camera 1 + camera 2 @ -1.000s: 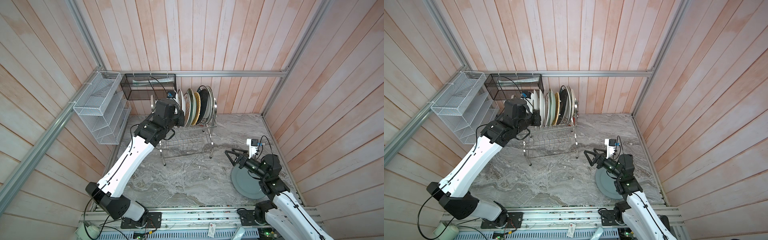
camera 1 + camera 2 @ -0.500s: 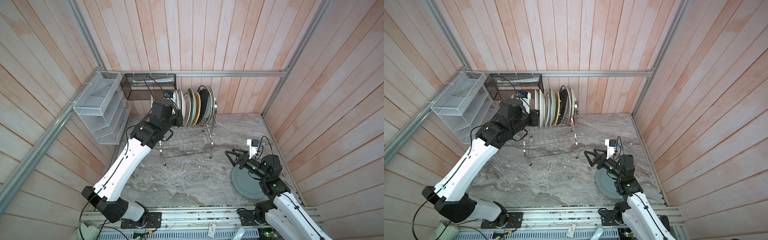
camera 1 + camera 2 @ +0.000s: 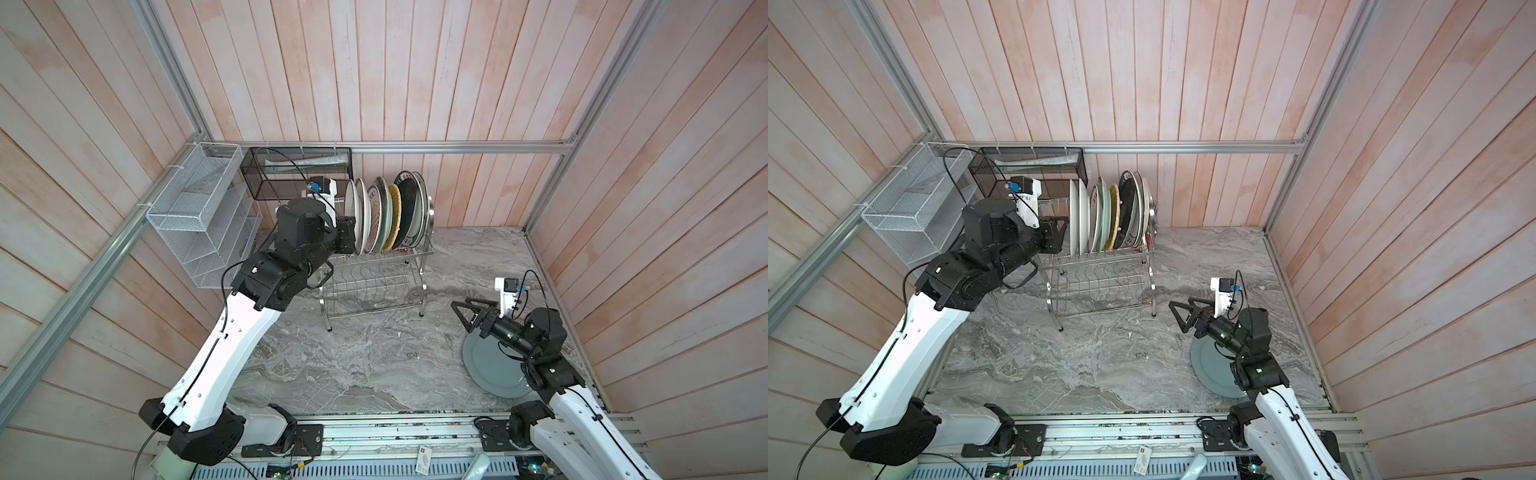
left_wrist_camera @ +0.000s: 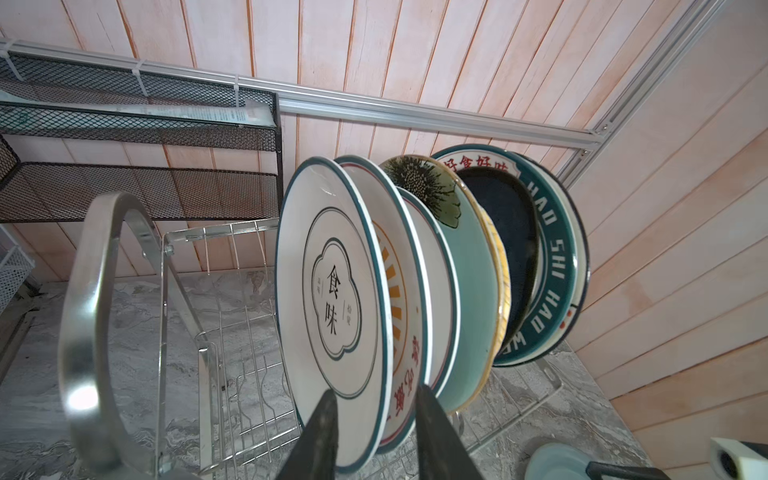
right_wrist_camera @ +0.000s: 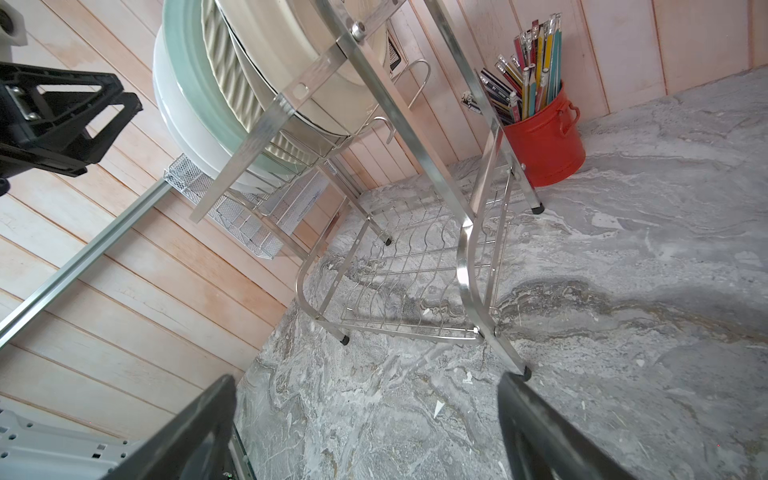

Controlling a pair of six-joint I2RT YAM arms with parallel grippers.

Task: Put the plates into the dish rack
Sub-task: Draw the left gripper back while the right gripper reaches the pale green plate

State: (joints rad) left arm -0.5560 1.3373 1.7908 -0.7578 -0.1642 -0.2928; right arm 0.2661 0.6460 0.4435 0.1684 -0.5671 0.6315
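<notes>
- left gripper (image 4: 374, 395) is reaching in from 9 o'clock of the dish rack (image 4: 83, 316), fingers (image 4: 324, 432) sitting slightly apart either side of the front white plate (image 4: 332, 291) rim, not visibly clamping it
- plates (image 3: 386, 216) are standing on edge in the rack's upper tier, at 12 o'clock on the table (image 3: 353, 365)
- right gripper (image 5: 365, 380) is hovering spread wide, holding nothing
- grey-blue plate (image 3: 490, 365) is lying flat at 4 o'clock, partly under the right arm
</notes>
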